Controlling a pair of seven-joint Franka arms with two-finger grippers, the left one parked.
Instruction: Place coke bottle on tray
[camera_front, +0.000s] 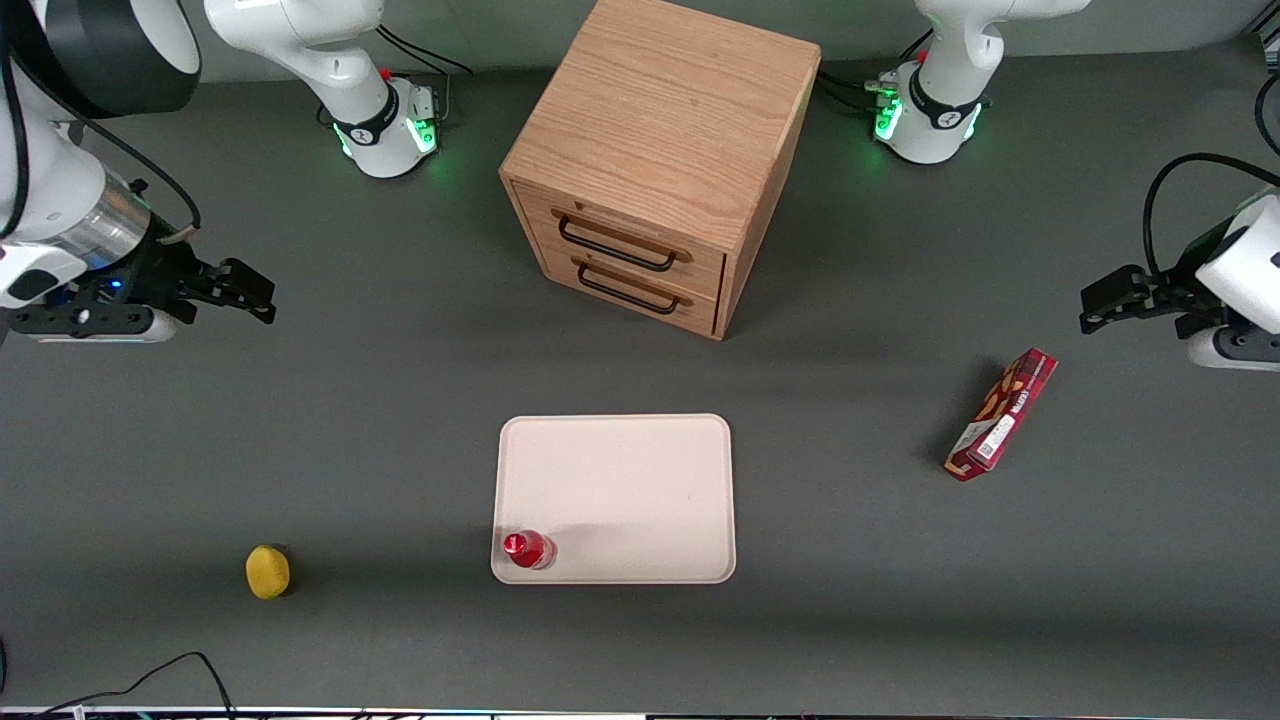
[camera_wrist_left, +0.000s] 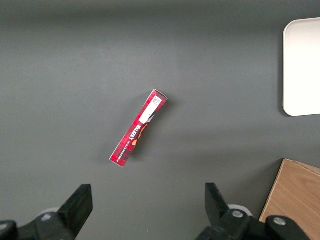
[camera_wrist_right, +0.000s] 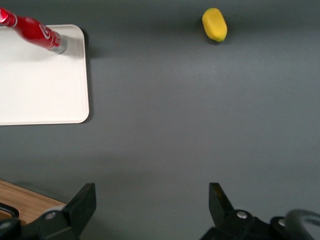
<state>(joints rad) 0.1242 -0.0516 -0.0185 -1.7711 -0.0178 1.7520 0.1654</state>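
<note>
The coke bottle (camera_front: 528, 550) stands upright on the tray (camera_front: 620, 480), in the tray corner nearest the front camera on the working arm's side, close to both rims there. In the right wrist view the coke bottle (camera_wrist_right: 33, 32) shows its red cap, white script and silvery base, seated inside the tray's (camera_wrist_right: 45, 90) rounded corner.

The tray lies flat on the table (camera_front: 400, 400), its long edges parallel to the table's front edge, roughly midway along the table's length.

The gripper (camera_front: 245, 292) is in the air over the table toward the working arm's end, well apart from the tray and bottle. Its jaws stand wide and hold nothing; the fingers (camera_wrist_right: 82, 202) frame bare table.

A yellow lemon (camera_front: 268, 571) rests near the table's front edge, toward the working arm's end. A wooden drawer cabinet (camera_front: 655, 170) stands farther from the front camera than the tray. A red snack box (camera_front: 1002, 415) lies toward the parked arm's end.
</note>
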